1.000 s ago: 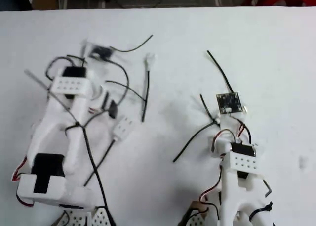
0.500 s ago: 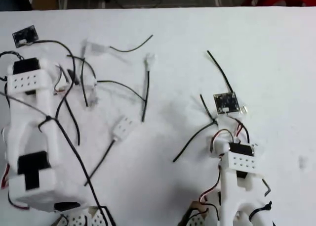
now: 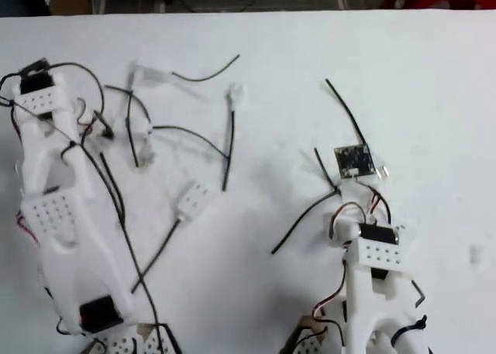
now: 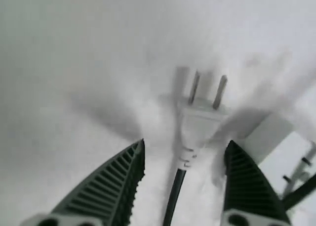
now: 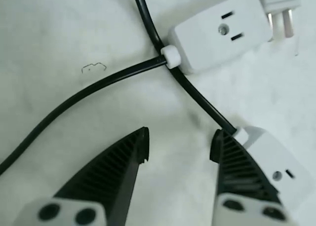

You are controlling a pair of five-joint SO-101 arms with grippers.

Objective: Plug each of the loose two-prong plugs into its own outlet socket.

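White tabletop (image 3: 434, 75) carries a scatter of black cords, plugs and sockets, with both arms reaching over it from the near edge. Nearest, on the right, the right arm (image 3: 377, 265) sits almost where it was a second ago, shifted only a touch. The right tool (image 5: 180, 133) hangs with jaws apart and empty over crossing black cords (image 5: 98, 87). An outlet socket (image 5: 219, 33) lies just beyond them and a second socket (image 5: 276, 161) lies beside one jaw. A white plug (image 5: 281, 1) rests next to the first socket with its prongs bare, not pushed in. Left of centre, another white socket (image 3: 192, 201) on its cord has not moved. The real change is farther off: the left arm (image 3: 58, 207), bent over the tangle of cords a second ago, has swung out and stretched to the far left of the tabletop, and the cords it was over now lie uncovered. The left tool (image 4: 186, 143) is open, and a loose two-prong plug (image 4: 200, 119) lies flat between the jaws, touched by neither. That looks like a line-up for a pickup: the plug is framed but not yet held, and no plug appears seated in a socket, so the task seems barely begun
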